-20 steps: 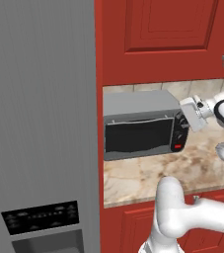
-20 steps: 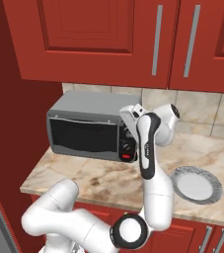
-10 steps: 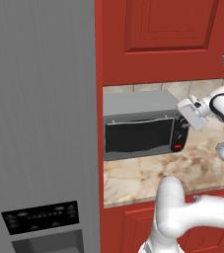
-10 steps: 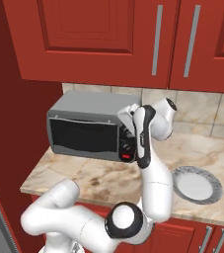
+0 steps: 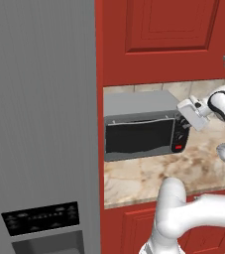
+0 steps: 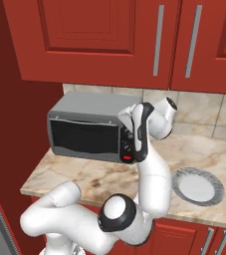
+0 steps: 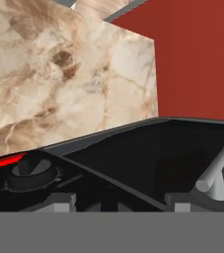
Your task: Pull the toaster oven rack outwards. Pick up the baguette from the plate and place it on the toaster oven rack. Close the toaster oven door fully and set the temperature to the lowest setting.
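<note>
- Left base view: the toaster oven (image 5: 142,131) sits on the marble counter (image 5: 148,178) against the back wall, just right of the tall grey fridge (image 5: 39,119). Its toaster oven door (image 5: 140,136) looks shut, the dark glass flush with the front.
- My claw (image 5: 186,118) is at the oven's upper right corner, right in front of the black control panel (image 5: 180,136) with its knobs and the red button (image 5: 179,147).
- In the hand view one knob (image 7: 30,170) lies low on the left with the red button just beside it, and the door's grey handle (image 7: 217,173) runs past on the right. My finger tips (image 7: 49,202) stand well apart with another knob between them; I cannot tell whether they touch the panel.
- In the right base view my claw (image 6: 130,130) covers the upper part of the panel, and the plate (image 6: 198,185) lies on the counter well to the right of the oven, with nothing on it.
- Red wall cabinets (image 6: 134,40) with long grey handles hang above the counter, a beige tile backsplash (image 6: 209,114) runs behind it, and red base cabinets sit below.
</note>
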Available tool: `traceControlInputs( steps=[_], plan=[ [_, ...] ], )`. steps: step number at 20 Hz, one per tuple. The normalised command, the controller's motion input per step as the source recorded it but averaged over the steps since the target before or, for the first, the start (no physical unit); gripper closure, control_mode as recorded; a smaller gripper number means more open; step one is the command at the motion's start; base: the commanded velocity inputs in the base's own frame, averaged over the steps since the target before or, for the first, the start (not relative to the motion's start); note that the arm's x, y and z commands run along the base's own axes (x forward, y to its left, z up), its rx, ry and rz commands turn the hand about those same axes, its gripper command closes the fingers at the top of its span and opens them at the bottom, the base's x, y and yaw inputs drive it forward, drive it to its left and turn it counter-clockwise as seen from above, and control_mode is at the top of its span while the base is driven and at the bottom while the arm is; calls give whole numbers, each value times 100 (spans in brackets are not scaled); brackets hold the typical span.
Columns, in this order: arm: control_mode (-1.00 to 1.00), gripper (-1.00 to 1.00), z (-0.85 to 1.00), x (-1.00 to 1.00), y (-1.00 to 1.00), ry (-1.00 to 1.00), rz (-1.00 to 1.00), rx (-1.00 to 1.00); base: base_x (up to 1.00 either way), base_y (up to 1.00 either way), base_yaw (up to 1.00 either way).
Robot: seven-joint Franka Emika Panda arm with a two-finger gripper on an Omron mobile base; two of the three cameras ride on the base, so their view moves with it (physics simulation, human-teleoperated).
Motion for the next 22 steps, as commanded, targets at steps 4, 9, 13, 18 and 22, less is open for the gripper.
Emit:
traceControlInputs(
  steps=[4, 9, 13, 18, 22],
  plan=[
    [-100, 100, 0, 67, -63, 10, 15, -70, 0, 0, 0],
    [-100, 100, 1, 65, -75, 7, 13, -61, 0, 0, 0],
    [-100, 100, 4, 45, -75, -2, 10, -55, 0, 0, 0],
    [-100, 100, 0, 23, -55, -19, 7, -51, 0, 0, 0],
    [-100, 100, -5, 21, -45, -29, 2, -47, 0, 0, 0]
  ],
)
